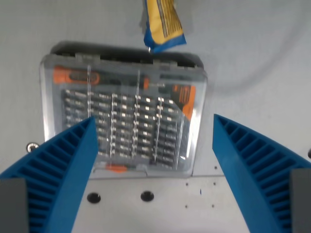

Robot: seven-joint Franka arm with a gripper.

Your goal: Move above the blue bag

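Gripper (153, 145) is spread wide, nothing between the two blue ribbed fingers (63, 170). One finger enters from the wrist view's lower left, the other from the lower right; both tips sit about mid-height in frame.

Blue bag (163, 24) is at the top edge of the wrist view, slightly right of centre. It's a blue and yellow snack-type packet, cut off by the frame, lower corner just overlapping the far edge of the case. Print is too blurred to read.

Directly under the gripper: a clear-lidded screwdriver bit set case (124, 121), closed, rows of bits visible through the lid, orange trim along its top and on the wrist view's right side, and an orange latch at the near edge. Left fingertip overlaps the case's lower left corner in view; contact can't be judged.

Everything sits on a light grey tabletop (252, 63). A few dark holes and small marks show in the table surface near the bottom, between the fingers.
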